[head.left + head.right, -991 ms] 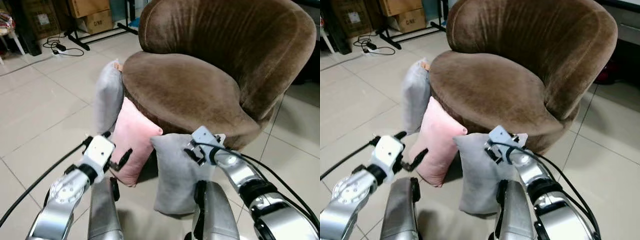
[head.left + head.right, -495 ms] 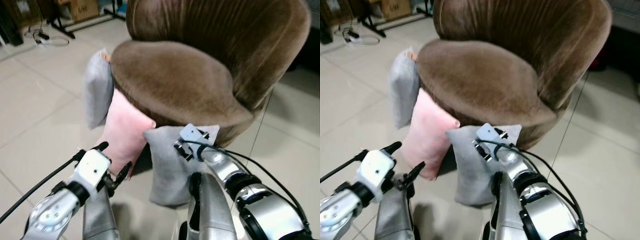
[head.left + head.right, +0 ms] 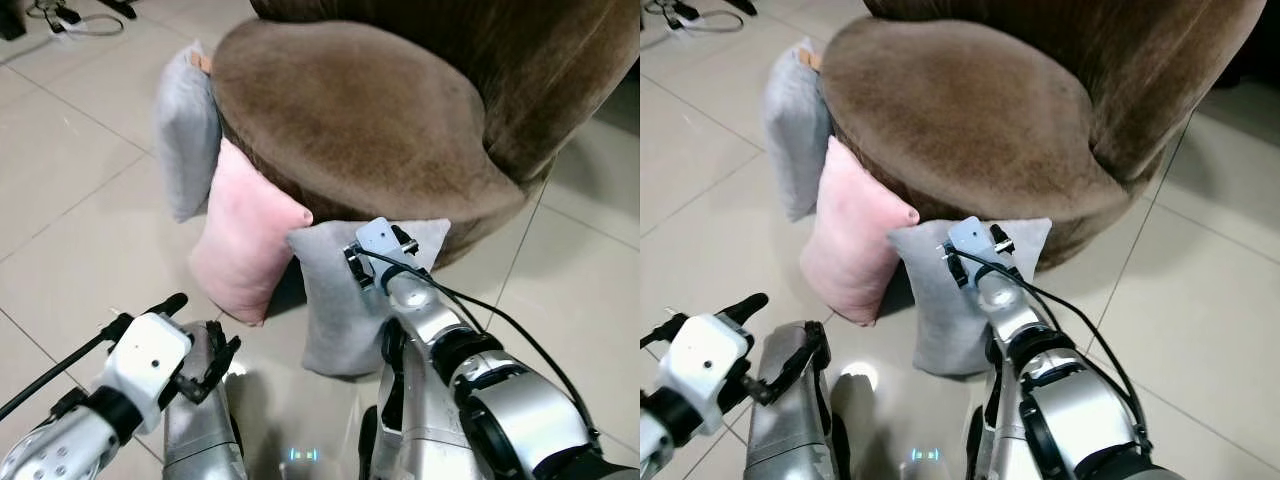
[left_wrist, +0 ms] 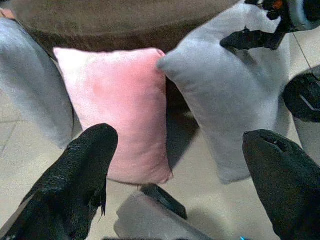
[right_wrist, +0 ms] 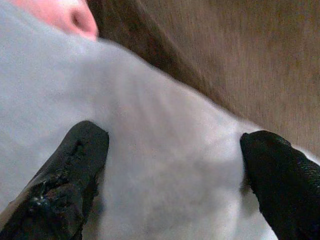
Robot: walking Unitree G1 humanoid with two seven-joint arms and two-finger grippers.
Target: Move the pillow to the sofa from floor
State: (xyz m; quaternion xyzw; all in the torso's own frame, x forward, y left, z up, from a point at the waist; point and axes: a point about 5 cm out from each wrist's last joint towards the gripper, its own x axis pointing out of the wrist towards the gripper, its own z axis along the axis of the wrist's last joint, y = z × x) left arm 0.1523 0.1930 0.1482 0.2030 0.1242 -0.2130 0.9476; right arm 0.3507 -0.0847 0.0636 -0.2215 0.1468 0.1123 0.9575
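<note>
Right gripper (image 5: 170,165) at the top edge of the grey pillow (image 3: 345,300), fingers spread wide on either side of the fabric

From my remote seat I see the grey pillow as soft, plain and rectangular, standing upright on the tiled floor (image 3: 70,200) at mid-frame, leaning against the front of the brown sofa (image 3: 350,110). A pink pillow (image 3: 245,240) stands just beside it to the left, touching corners, with another grey cushion (image 3: 185,130) further upper left. I can read no labels or writing. My left gripper (image 4: 175,165) hovers lower left, fingers apart, facing the pink pillow
</note>
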